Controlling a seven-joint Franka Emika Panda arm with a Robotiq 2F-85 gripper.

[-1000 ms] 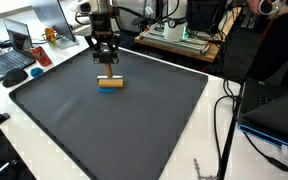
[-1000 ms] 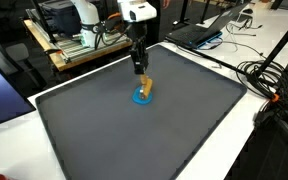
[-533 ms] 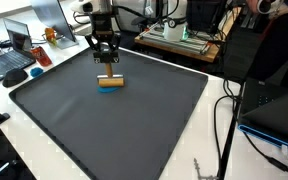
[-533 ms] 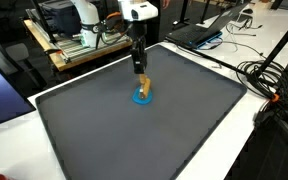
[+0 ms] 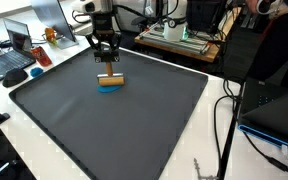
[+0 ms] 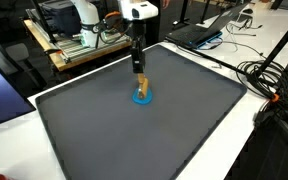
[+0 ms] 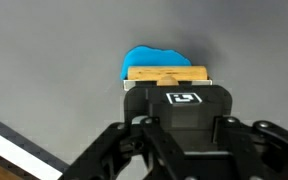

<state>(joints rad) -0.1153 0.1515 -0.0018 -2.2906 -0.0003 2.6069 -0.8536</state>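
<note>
In the wrist view the tips of the jaws are hidden by the black housing [image 7: 179, 100]; a black block that holds a wooden roller [image 7: 166, 75] is pinched between them above a half-covered blue piece [image 7: 149, 57].

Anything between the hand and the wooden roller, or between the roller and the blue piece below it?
A black block is between the hand and the roller; nothing visible between the roller and the blue piece. The hand grips the block that holds the wooden roller, which sits directly over the blue piece on the dark mat.
</note>
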